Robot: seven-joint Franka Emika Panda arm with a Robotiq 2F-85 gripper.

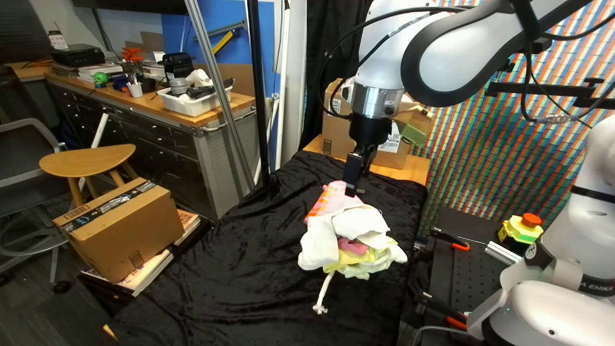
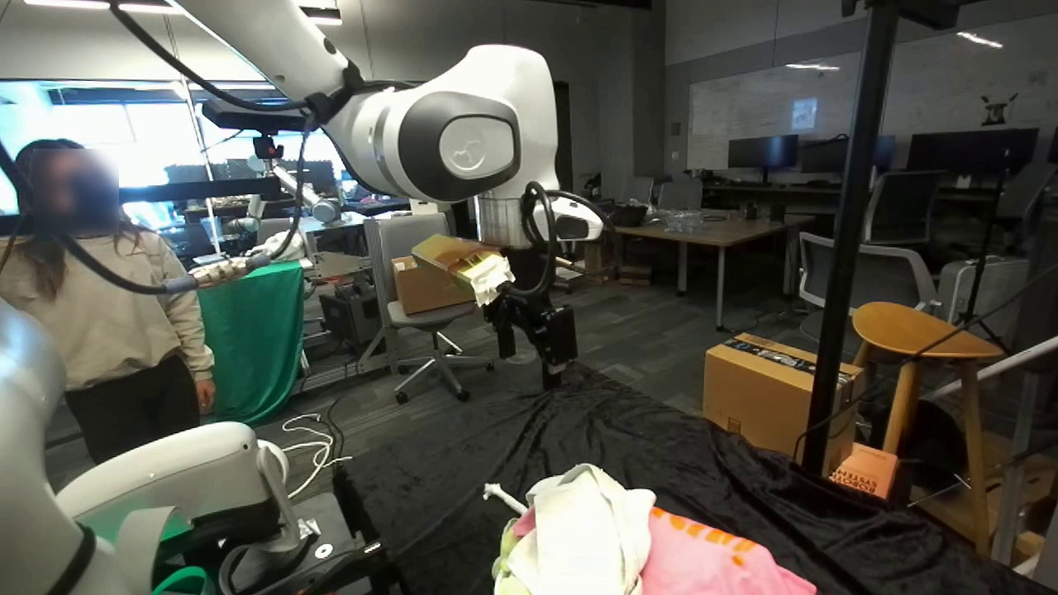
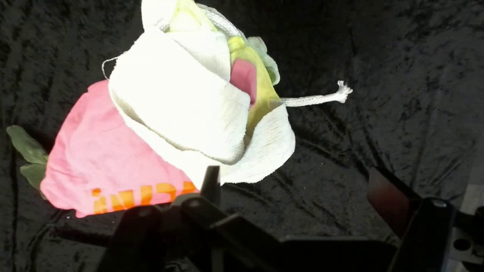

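Fingers (image 3: 211, 185): spread wide; in the wrist view we see the black velvet cover (image 3: 378, 124) between the two tips.
Gripper (image 3: 295, 189): hanging above the cover; in an exterior view we find it apart from the cloth pile (image 2: 628, 537).
White cloth (image 3: 181, 98): topmost in the pile, folded over, one edge passing behind a fingertip as we look from the wrist.
Pink cloth (image 3: 109, 151): partly under the white one, with orange lettering that we cannot read in full.
Yellow cloth (image 3: 266, 92): tucked among the folds, a smaller pink patch (image 3: 244, 77) showing against it.
White rope (image 3: 314, 100): sticking out of the pile, its end frayed.
Dull green piece (image 3: 26, 145): at the pink cloth's edge; we cannot tell what it is.
Stop button (image 1: 531, 221): red, on a yellow housing near the arm's white base (image 1: 557, 307).
Taped box (image 1: 129, 230): resting on books (image 1: 151, 274), near a wooden stool (image 1: 86, 161).
Workbench (image 1: 153, 106): bearing a white bin (image 1: 194, 106).
Person (image 2: 107, 330): standing beside a green drape (image 2: 252, 347).
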